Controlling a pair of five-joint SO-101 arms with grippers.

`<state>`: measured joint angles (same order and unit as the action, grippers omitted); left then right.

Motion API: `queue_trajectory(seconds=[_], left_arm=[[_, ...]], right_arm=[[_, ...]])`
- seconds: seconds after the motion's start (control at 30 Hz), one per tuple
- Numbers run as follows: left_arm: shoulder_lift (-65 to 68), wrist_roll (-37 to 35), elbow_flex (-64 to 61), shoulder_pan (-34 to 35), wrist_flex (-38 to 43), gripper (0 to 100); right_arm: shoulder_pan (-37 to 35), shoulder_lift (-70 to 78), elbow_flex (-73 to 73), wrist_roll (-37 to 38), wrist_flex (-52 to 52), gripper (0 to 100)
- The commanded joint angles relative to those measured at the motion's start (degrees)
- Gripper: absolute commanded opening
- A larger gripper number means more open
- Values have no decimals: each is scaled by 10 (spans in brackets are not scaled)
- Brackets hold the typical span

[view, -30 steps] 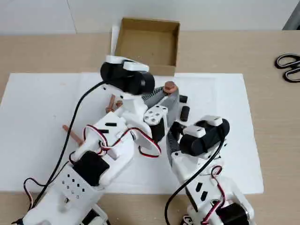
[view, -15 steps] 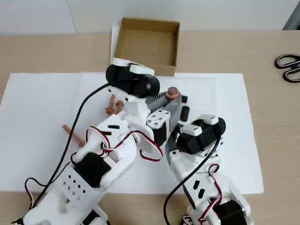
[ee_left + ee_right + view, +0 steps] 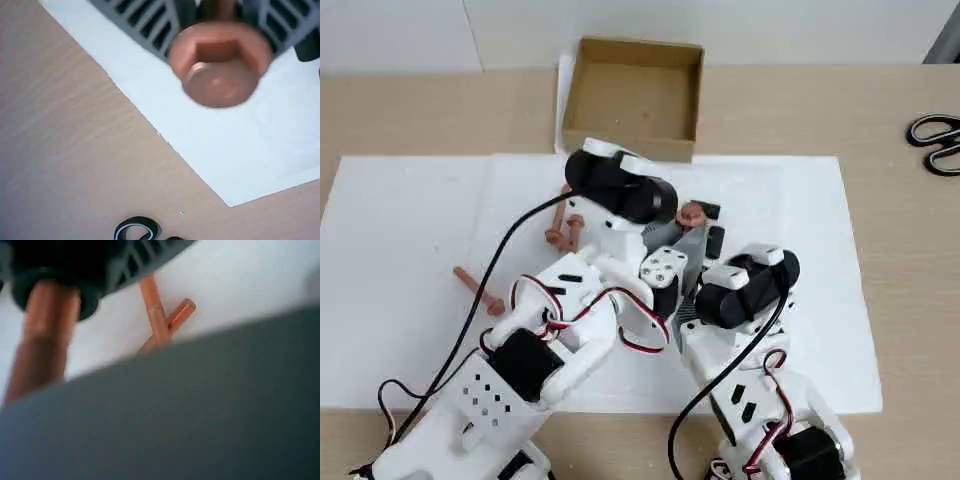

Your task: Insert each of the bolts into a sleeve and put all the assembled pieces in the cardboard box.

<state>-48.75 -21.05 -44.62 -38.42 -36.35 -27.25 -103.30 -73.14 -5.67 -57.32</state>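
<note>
The left hand [image 3: 685,228] is clamped on a bolt [image 3: 220,62]. Black sleeves [image 3: 715,241] lie just beside it, the cardboard box [image 3: 660,147] beyond. Whether the right hand [image 3: 686,298] grips anything, I cannot tell.

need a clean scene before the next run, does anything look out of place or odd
Nothing spilled or broken. The scissors lie far right on the table in the high view and have no part in the task. On the white sheet, one loose bolt lies apart from the pair of bolts.
</note>
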Motion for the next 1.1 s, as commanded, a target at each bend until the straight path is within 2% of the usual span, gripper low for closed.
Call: queue_trajectory(seconds=[0.0,0.23,0.5,0.57,0.7,0.77,0.9,1.07], left_arm=[[-17,7,0,1,-3,6],[-15,9,1,-27,-75,6],[-17,33,-25,-32,-76,9],[-18,31,-26,-30,-77,51],[-18,30,-26,-30,-80,212],[-18,29,-22,-30,-84,258],[-18,29,48,-25,-173,273],[-18,29,164,44,-278,274]], right_arm=[[-2,-6,4,-1,15,4],[-2,-6,4,-1,15,4],[-1,-6,4,-1,15,4],[-1,-6,4,-1,15,4],[-1,-6,4,-1,15,4],[-1,-6,4,-1,15,4],[-2,-6,4,-1,14,4],[-2,-6,4,-1,15,4]])
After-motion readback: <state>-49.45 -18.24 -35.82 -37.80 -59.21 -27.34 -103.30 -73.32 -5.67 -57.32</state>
